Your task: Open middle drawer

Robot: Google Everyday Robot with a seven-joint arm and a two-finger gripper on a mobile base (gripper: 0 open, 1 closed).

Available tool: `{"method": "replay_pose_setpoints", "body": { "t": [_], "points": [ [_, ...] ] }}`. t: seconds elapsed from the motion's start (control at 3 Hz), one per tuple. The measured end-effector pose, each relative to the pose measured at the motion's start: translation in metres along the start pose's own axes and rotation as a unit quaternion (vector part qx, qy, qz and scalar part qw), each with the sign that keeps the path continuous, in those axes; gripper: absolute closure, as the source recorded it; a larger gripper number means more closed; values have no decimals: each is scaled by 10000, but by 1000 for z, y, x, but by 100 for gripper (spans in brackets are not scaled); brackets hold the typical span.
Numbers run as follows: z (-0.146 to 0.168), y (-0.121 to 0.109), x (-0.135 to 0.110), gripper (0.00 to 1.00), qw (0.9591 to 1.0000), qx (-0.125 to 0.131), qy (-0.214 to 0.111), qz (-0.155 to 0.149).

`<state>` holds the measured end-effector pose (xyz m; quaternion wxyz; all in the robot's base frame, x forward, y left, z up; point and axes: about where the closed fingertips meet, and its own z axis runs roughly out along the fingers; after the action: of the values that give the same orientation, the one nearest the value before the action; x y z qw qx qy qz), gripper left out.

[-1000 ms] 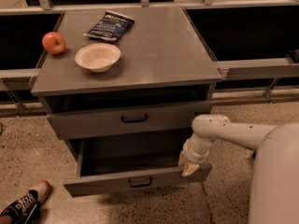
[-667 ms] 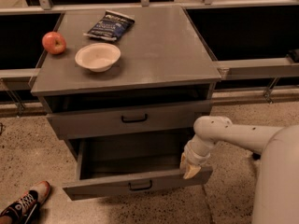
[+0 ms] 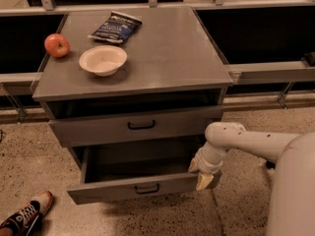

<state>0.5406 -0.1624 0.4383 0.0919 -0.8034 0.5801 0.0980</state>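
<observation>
The grey cabinet (image 3: 162, 53) has its middle drawer (image 3: 113, 190) pulled well out, so its shallow grey tray (image 3: 142, 163) shows. A small black bar handle (image 3: 147, 188) sits at the middle of its front. My gripper (image 3: 203, 177), on a white arm (image 3: 246, 141) reaching in from the right, is at the right end of the drawer front, against its corner. The taller top drawer (image 3: 98, 129) above stands slightly out, with its own black handle (image 3: 141, 126). The lowest drawer is hidden under the open one.
On the cabinet top are a red apple (image 3: 56, 45), a white bowl (image 3: 103, 59) and a dark snack bag (image 3: 115, 27). A person's shoe (image 3: 27, 215) is on the speckled floor at the lower left. My white body (image 3: 295, 191) fills the lower right. Rails run behind the cabinet.
My gripper has hardly shifted at the drawer's right corner. The middle drawer has hardly moved and stays pulled out.
</observation>
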Motion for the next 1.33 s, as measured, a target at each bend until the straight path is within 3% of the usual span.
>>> {"method": "replay_pose_setpoints", "body": {
  "t": [0.33,0.67,1.33],
  "points": [
    [0,0,0,2,10000,0,0,0],
    [5,5,3,0,9999,-102,-13,79],
    [10,38,0,32,9989,-445,-87,131]
  ]
}}
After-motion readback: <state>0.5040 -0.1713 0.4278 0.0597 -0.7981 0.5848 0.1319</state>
